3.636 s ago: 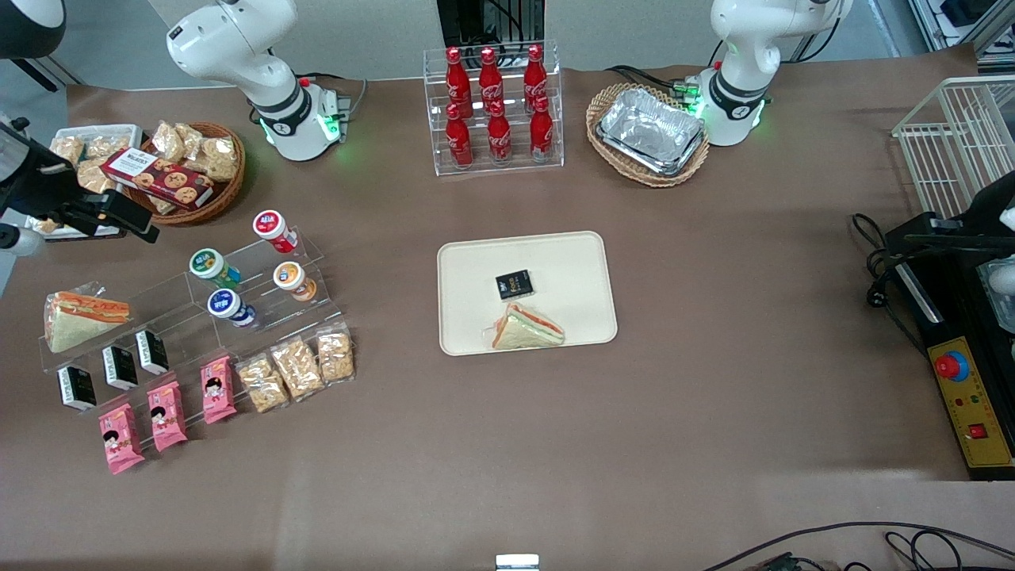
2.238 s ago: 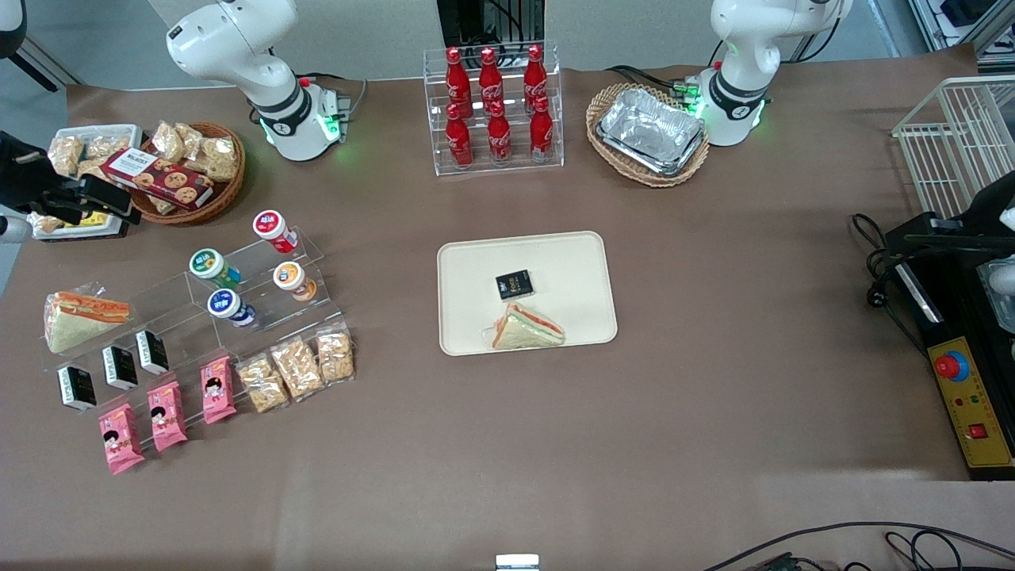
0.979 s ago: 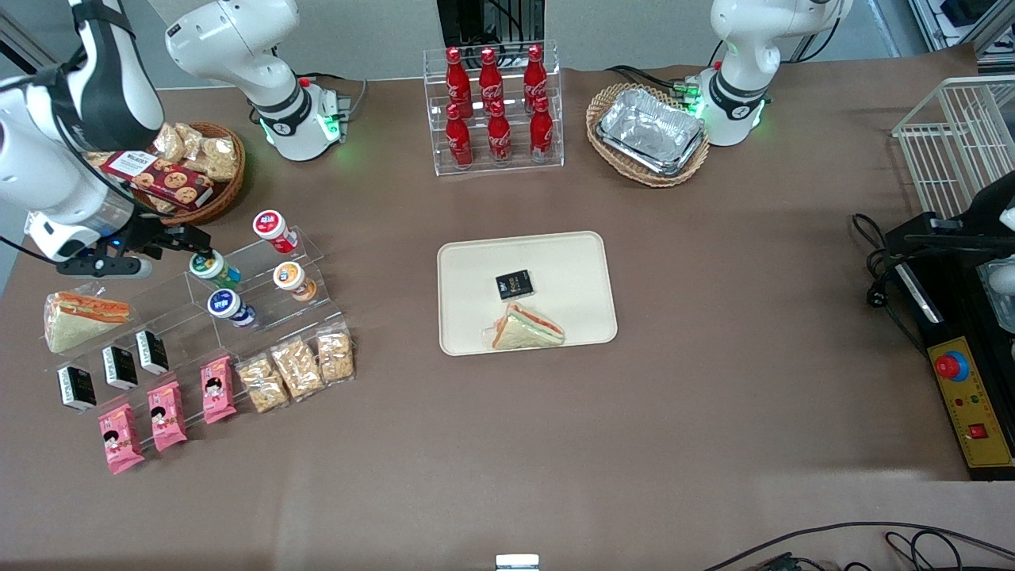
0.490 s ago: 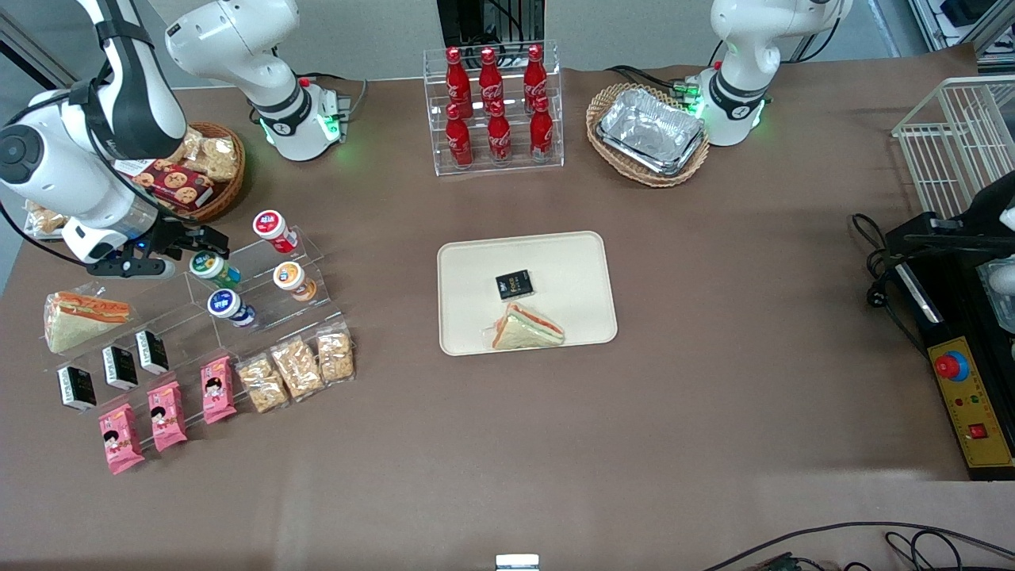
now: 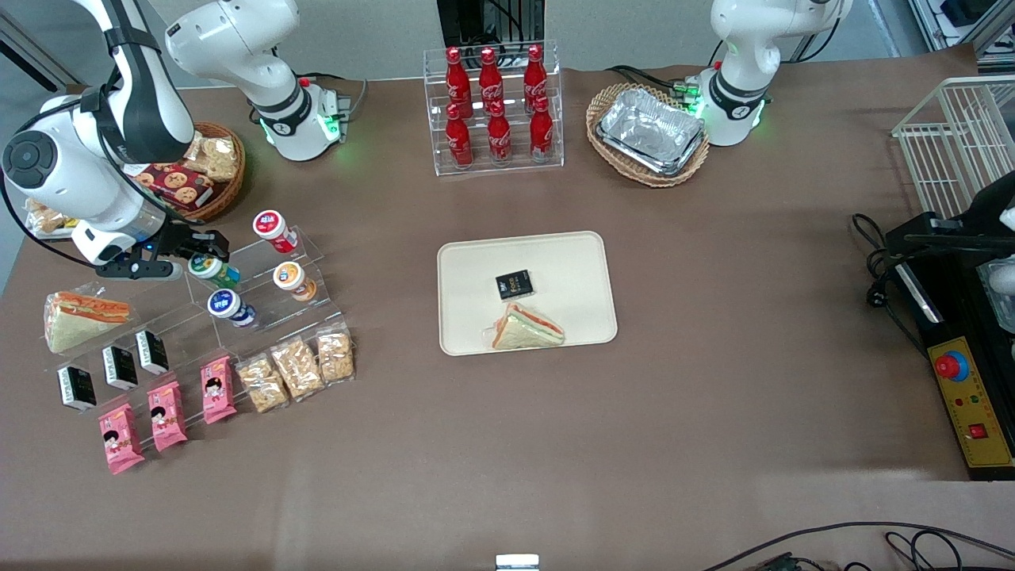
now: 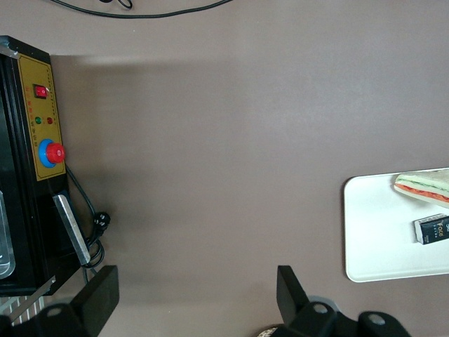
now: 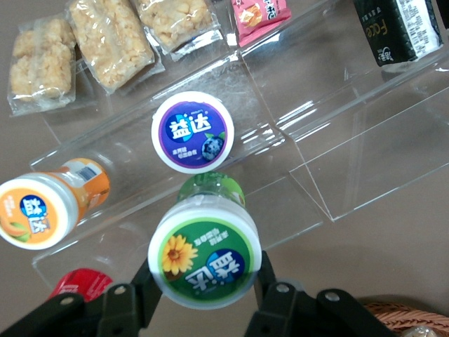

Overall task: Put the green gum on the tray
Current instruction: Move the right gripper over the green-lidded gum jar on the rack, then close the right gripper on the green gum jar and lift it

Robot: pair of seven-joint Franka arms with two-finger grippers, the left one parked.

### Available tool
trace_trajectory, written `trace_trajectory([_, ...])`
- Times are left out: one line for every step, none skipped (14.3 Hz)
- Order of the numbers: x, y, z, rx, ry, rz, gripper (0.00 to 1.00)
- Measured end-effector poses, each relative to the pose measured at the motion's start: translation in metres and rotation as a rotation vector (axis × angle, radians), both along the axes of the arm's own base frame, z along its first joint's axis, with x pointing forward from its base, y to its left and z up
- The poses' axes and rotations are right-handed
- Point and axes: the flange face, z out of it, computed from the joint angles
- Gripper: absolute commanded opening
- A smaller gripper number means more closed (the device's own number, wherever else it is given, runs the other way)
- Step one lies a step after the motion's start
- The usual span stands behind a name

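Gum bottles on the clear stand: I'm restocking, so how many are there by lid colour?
green gum: 1, with the claw at its lid
blue-lidded bottle: 1
orange-lidded bottle: 1
red-lidded bottle: 1
Total: 4

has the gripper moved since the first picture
Yes. The gripper, then near the wicker basket, has come toward the tiered stand and now sits around the green gum, fingers flanking its lid.
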Motion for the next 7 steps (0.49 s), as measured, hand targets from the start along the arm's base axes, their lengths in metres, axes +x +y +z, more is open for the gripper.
trace_trajectory([0.0001,0.0,0.0001,0.0,-0.001,-0.002,0.08])
trace_trajectory([0.0002,0.0,0.0002,0.0,-0.002,-0.003,0.08])
trace_trajectory([0.0003,0.0,0.0003,0.0,-0.003,-0.004,0.08])
trace_trajectory([0.0005,-0.0001,0.0004,0.0,-0.004,-0.004,0.08])
trace_trajectory([0.0007,-0.0007,0.0006,0.0,-0.006,-0.006,0.08])
trace_trajectory([0.0015,-0.0026,0.0018,0.001,-0.01,-0.008,0.08])
trace_trajectory([0.0036,-0.0053,0.0062,0.002,-0.017,-0.004,0.07])
